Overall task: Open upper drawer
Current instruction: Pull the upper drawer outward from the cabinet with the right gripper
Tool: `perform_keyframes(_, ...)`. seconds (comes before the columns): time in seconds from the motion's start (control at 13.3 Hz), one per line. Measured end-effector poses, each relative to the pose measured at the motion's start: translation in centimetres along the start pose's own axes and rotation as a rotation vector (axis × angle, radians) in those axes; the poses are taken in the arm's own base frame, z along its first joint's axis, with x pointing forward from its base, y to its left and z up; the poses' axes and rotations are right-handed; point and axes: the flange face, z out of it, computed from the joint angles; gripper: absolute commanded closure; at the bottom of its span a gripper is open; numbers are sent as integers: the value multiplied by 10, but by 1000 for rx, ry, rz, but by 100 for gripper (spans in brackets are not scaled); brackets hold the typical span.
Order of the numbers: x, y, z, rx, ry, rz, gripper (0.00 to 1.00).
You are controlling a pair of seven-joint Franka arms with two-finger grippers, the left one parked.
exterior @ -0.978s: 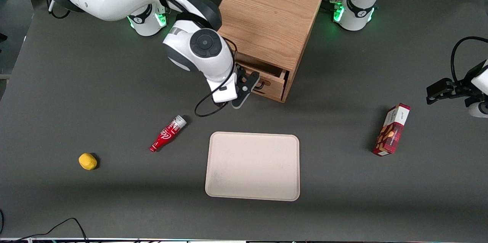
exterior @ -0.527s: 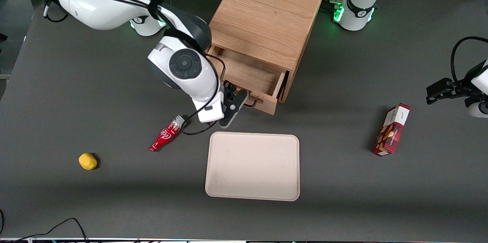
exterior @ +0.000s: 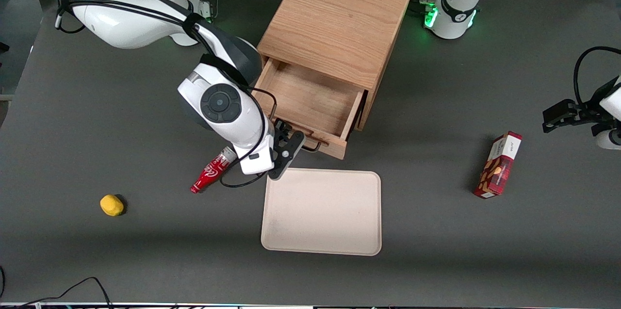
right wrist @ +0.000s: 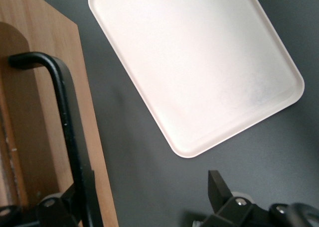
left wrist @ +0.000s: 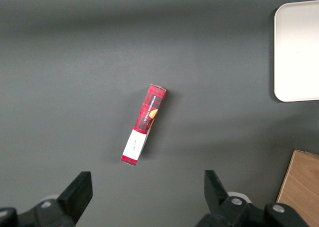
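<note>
The wooden cabinet [exterior: 335, 23] stands at the table's back. Its upper drawer [exterior: 310, 98] is pulled well out toward the front camera, and its bare wooden inside shows. The thin black wire handle [exterior: 314, 146] runs along the drawer front [right wrist: 30, 112]. My right gripper [exterior: 297, 140] is at that handle, in front of the drawer, and is open. In the right wrist view the handle [right wrist: 67, 117] runs down beside one finger [right wrist: 75, 202], while the other finger [right wrist: 218, 187] stands far off it over bare table. Nothing is clamped between them [right wrist: 147, 189].
A beige tray [exterior: 321, 212] [right wrist: 194, 62] lies just nearer the front camera than the drawer front. A red bottle [exterior: 212, 170] lies beside my wrist. A yellow lump [exterior: 111, 205] sits toward the working arm's end, a red box [exterior: 499, 165] [left wrist: 144, 123] toward the parked arm's.
The upper drawer has slid from barely open to well out of the cabinet. My gripper has moved with its handle toward the front camera and the tray.
</note>
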Motion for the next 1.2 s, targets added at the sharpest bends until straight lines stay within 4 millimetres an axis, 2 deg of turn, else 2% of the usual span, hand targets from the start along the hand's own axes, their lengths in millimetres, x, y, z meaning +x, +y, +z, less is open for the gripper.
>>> perform_keyframes(0.38, 0, 18, -11, -7, 24, 9, 0)
perform_keyframes(0.75, -7, 46, -19, -32, 23, 12, 0)
perform_keyframes(0.98, -9, 53, -21, -30, 22, 22, 0)
perform_keyframes(1.2, -13, 64, -44, 1, 29, 61, 0)
